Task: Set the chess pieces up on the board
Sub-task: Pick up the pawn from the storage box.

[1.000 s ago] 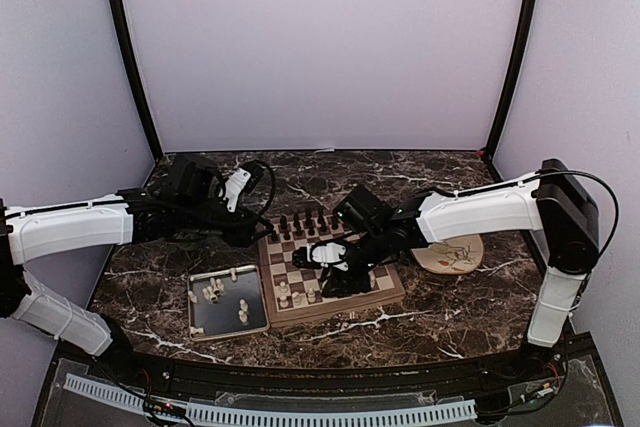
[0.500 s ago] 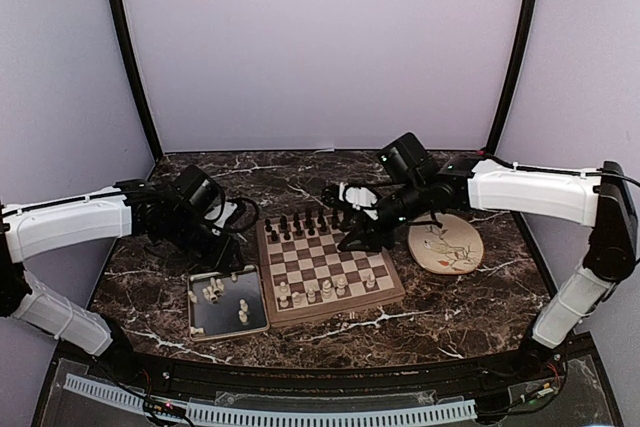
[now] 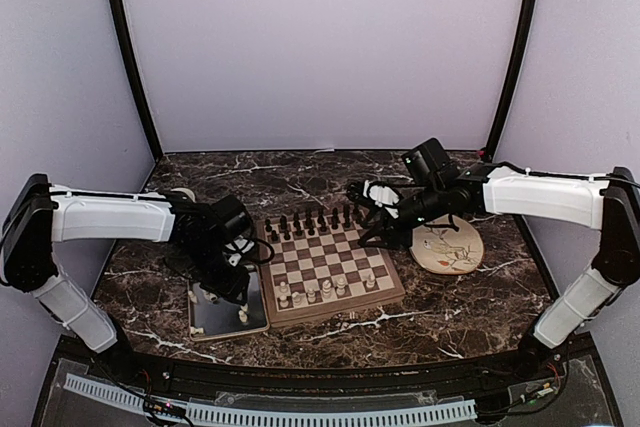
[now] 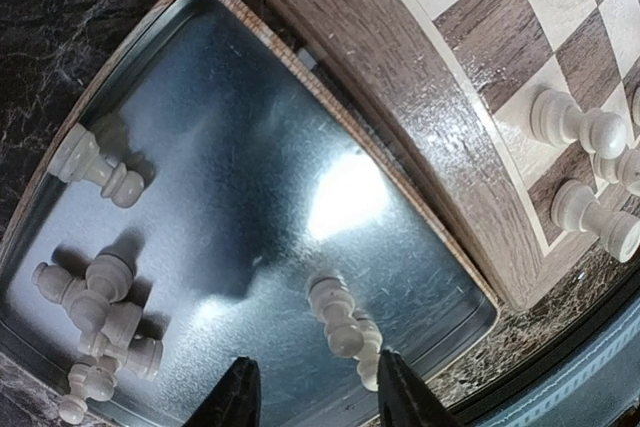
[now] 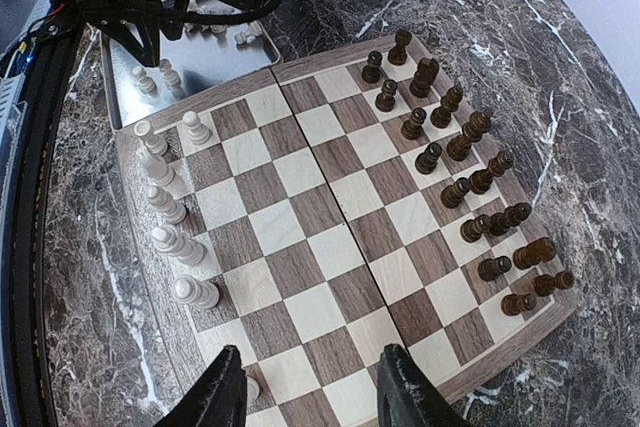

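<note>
Left gripper: your jaws stand apart and hold nothing, hanging over the metal tray.
Right gripper: it is also parted and empty, raised over the board at its dark-side end.
Chess pieces: two white pieces lie tipped together just ahead of your left jaws. More white pieces are scattered farther left in the tray. The dark set stands in rows ahead of your right gripper.
Step in hand: likely picking a white piece from the tray.
How to do it: straddle one stem only, not the pair. Come straight down, close gently, and stay clear of the tray wall beside you.
Change: a second ago your left gripper was beyond the tray; now it is over it. Your right gripper has lifted off the board's near squares and drawn back.
</note>
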You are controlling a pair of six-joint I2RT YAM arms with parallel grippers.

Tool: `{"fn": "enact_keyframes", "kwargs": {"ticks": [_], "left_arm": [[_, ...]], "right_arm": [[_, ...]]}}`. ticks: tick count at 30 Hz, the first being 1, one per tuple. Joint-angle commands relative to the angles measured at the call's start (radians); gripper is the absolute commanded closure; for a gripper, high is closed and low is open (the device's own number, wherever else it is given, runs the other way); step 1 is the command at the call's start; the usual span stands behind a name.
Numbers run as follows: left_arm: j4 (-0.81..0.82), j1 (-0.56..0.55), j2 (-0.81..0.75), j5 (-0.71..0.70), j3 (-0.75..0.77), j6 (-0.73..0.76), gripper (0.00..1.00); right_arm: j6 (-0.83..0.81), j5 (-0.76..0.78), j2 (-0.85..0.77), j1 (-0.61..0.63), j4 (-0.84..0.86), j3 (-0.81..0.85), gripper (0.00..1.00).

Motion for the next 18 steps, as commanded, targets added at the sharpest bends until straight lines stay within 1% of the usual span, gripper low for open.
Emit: {"fn": "enact_keyframes", "kwargs": {"ticks": [1,12,18], "left_arm": [[-0.03,-0.005,-0.005,-0.025,0.023,-0.007,0.58],[0.008,-0.006,0.06,-0.001,0.051,0.018,0.66],[0.002,-0.008,0.082,0.003,0.057,0.029,0.75]], "right_arm": [[-0.011,-0.007,-0.027,-0.001,0.051,-0.018,0.55],[-0.021,0.002,-0.023,-0.001,0.056,-0.025,0.55],[-0.028,0.008,-0.02,-0.001,0.055,-0.029,0.55]]}}
